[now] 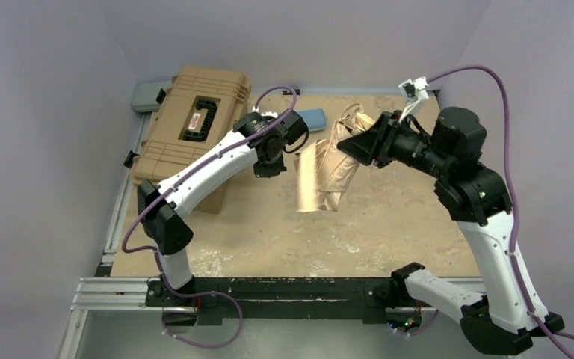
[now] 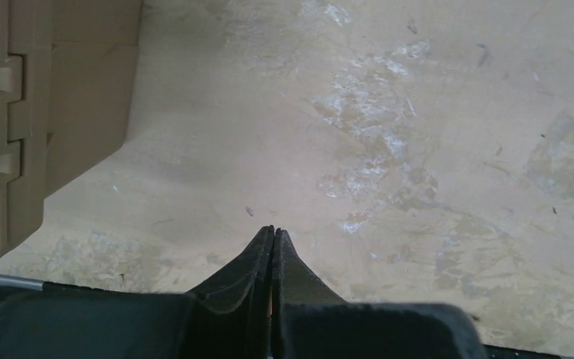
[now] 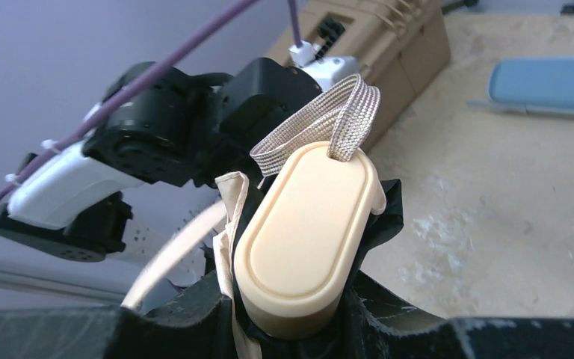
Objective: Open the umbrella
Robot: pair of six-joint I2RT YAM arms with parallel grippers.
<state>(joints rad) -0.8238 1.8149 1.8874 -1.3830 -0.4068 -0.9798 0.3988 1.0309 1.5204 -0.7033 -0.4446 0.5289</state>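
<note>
The umbrella is folded. Its pale beige cloth hangs down over the middle of the table, with black underside showing by the handle. My right gripper is shut on the umbrella's handle end and holds it above the table. In the right wrist view the rounded beige handle with a woven strap loop sits between my right gripper. My left gripper is shut and empty, left of the hanging cloth and apart from it. In the left wrist view my left gripper shows only bare table below.
A tan ribbed hard case with a black handle stands at the back left, close to the left arm; it also shows in the left wrist view. A light-blue sleeve lies at the back behind the umbrella. Walls close in on both sides.
</note>
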